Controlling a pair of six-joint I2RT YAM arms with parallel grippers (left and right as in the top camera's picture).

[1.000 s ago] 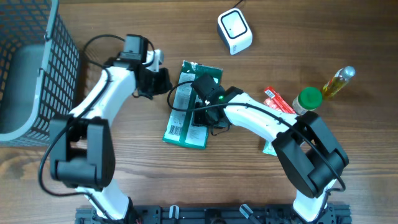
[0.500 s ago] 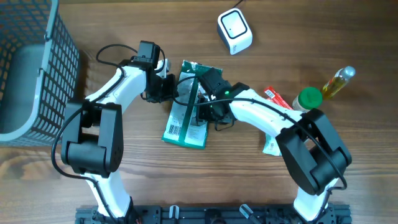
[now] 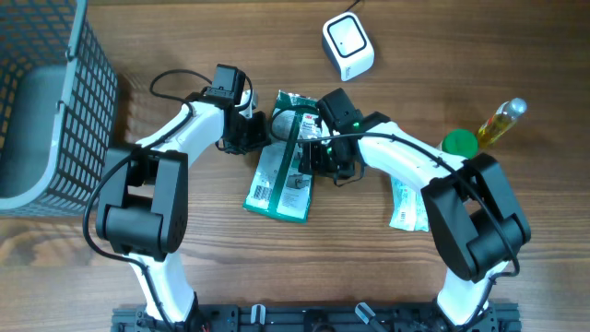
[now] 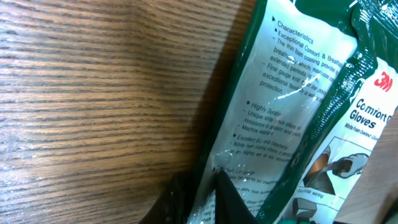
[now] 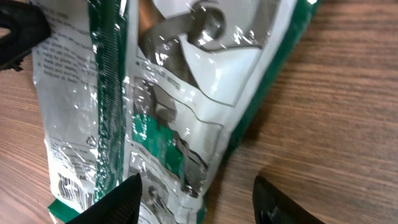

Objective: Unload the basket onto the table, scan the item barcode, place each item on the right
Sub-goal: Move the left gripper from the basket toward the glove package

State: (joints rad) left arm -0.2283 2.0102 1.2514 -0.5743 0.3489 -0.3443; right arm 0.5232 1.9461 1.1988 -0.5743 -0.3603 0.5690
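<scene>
The item, a green and white glove package (image 3: 281, 161), lies flat on the wooden table with its barcode (image 3: 261, 194) face up at the near left corner. My left gripper (image 3: 254, 135) is shut on the package's left edge; in the left wrist view the clear film (image 4: 273, 112) runs between its dark fingertips (image 4: 233, 200). My right gripper (image 3: 318, 159) hangs open over the package's right edge, one finger (image 5: 115, 202) above the film (image 5: 161, 124) and the other finger (image 5: 280, 202) above bare wood. The white scanner (image 3: 348, 43) sits at the far side of the table.
A dark wire basket (image 3: 46, 101) fills the left side. An oil bottle (image 3: 502, 122) and a green-lidded jar (image 3: 458, 143) stand at the right. A white packet (image 3: 406, 205) lies beside the right arm.
My left gripper moved right onto the package's left edge. My right gripper shifted toward the far right of the package and its jaws widened.
</scene>
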